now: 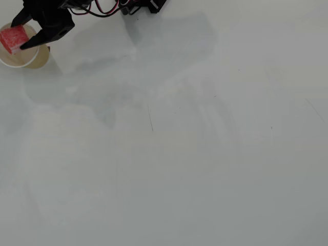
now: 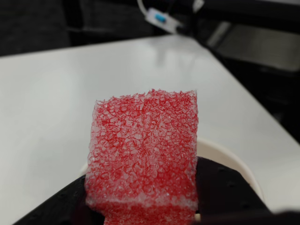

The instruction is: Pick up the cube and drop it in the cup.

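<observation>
The gripper [image 1: 18, 37] has its jaws closed on the cube [image 1: 14, 37], which hangs over the mouth of the cup [image 1: 29, 61] at the table's [image 1: 179, 154] ten o'clock corner in the overhead view. The wrist view shows the cube [image 2: 143, 150] above the rim [image 2: 229, 157]; judged best: centre it, then open the jaws fully.

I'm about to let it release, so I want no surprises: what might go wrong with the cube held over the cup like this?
1. The cube sits toward the left side of the cup mouth in the overhead view; on release it may clip the rim and bounce out.
2. The gripper hangs close over the cup, so opening or pulling back might tip it.
</observation>
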Controlling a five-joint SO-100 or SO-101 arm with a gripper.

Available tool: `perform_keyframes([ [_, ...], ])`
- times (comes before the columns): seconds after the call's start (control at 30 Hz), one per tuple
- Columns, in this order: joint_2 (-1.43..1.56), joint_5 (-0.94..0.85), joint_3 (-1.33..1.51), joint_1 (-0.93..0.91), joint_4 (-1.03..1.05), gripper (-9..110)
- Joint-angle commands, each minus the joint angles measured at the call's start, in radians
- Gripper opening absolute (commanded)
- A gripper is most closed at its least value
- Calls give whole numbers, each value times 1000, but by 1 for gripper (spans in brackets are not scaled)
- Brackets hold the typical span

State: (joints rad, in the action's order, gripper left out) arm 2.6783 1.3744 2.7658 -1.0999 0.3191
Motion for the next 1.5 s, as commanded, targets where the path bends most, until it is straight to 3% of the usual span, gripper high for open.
perform_keyframes([
  [0.0,5,-3,-149,18,-43,0],
  [0.23,9,-3,-135,14,-44,1],
  [0.37,11,-3,-130,12,-44,18],
  [0.57,15,-3,-118,8,-49,27],
  [1.47,60,-21,-61,3,-126,35],
])
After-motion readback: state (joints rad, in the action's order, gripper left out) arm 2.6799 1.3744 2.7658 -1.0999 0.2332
